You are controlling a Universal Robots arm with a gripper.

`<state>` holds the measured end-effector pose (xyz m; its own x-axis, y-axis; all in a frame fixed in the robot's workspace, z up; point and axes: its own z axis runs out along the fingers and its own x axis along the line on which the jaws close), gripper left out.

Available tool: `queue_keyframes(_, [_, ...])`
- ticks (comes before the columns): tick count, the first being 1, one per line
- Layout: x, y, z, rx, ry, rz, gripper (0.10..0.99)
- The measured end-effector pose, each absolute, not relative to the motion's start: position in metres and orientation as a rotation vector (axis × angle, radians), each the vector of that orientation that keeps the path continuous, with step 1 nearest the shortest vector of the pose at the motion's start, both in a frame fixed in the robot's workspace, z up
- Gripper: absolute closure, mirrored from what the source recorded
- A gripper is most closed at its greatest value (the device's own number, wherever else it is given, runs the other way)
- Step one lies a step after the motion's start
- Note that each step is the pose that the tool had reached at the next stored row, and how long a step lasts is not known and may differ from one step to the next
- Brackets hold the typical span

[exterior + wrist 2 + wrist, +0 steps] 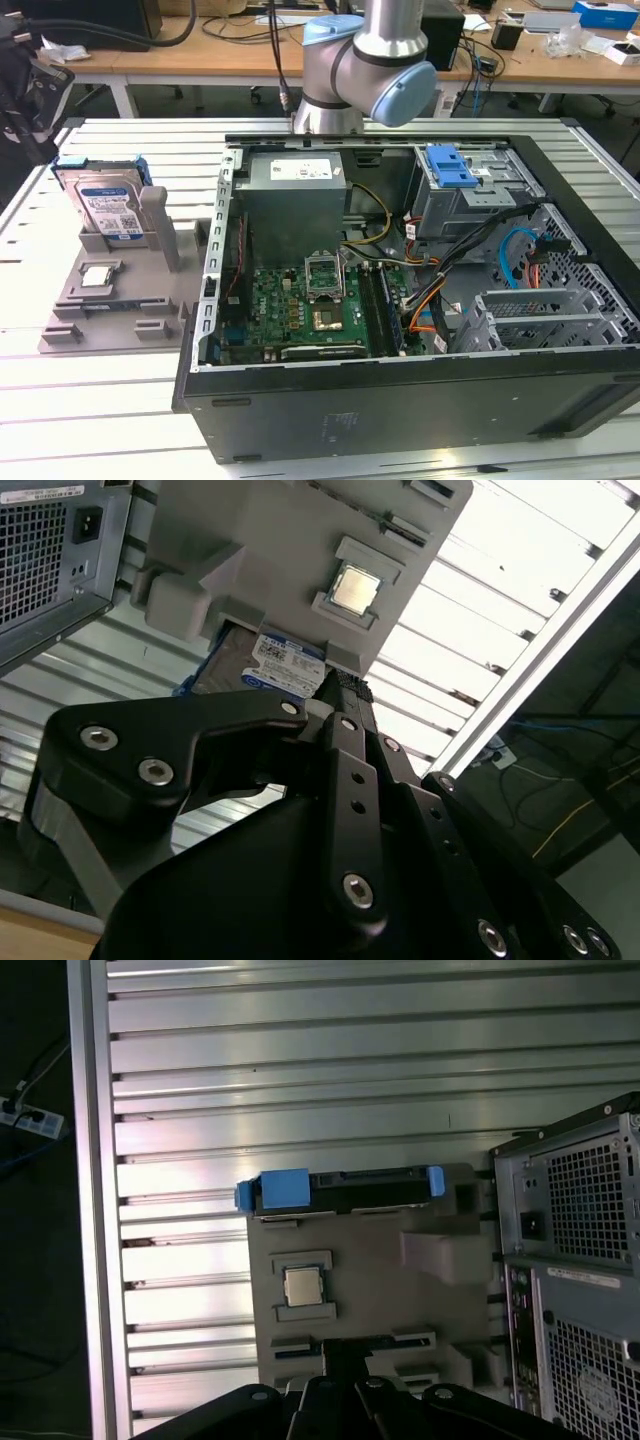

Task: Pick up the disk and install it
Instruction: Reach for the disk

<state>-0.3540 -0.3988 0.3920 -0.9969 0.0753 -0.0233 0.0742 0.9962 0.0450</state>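
Task barely begun. The disk (108, 205) stands on edge in the grey holder (120, 300), by the counter (90, 400) edge on the exterior view's left, just outside the open computer case (400, 400). Nothing is lifted and nothing is installed. The grey cage (480, 200) with the blue latch, in the case's far corner, has no disk going into it yet. Your end effector (345, 695) hangs over the holder, apart from the disk and carrying nothing. Whether its fingers are apart or together, you cannot tell from these angles. The whole job is left, by my reading: the grasp, the lift, the carry to the case and the seating. The exterior view gives you the case interior, the cage and the arm (370, 60) behind the case. The first wrist view looks down on the disk's top edge with a blue rail at each end, and the small square chip (300, 1285) lies between disk and end effector. The second wrist view gives you the disk's label face, just past the end effector's tip.
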Motion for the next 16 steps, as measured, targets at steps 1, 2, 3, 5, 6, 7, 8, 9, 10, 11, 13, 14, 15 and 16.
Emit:
queue_keyframes(1, [-0.357,-0.399,0.392,0.117,3.114,0.069,0.98])
queue_keyframes(2, [-0.359,-0.399,0.392,0.117,3.114,0.069,0.98])
queue_keyframes(3, [-0.36,-0.399,0.392,0.117,3.114,0.069,0.98])
queue_keyframes(5, [-0.362,-0.395,0.391,0.116,3.114,0.066,0.98])
queue_keyframes(6, [-0.364,-0.393,0.391,0.116,3.114,0.065,0.98])
queue_keyframes(7, [-0.367,-0.39,0.39,0.117,3.114,0.063,0.98])
queue_keyframes(8, [-0.368,-0.388,0.39,0.117,3.114,0.062,0.98])
queue_keyframes(9, [-0.369,-0.387,0.39,0.117,3.114,0.06,0.98])
queue_keyframes(10, [-0.37,-0.385,0.39,0.117,3.114,0.059,0.98])
queue_keyframes(11, [-0.371,-0.383,0.389,0.116,3.114,0.058,0.98])
queue_keyframes(13, [-0.372,-0.379,0.389,0.116,3.114,0.056,0.98])
queue_keyframes(14, [-0.372,-0.377,0.389,0.116,3.114,0.056,0.98])
queue_keyframes(15, [-0.372,-0.375,0.388,0.116,3.114,0.056,0.98])
queue_keyframes(16, [-0.372,-0.372,0.388,0.117,3.114,0.056,0.98])
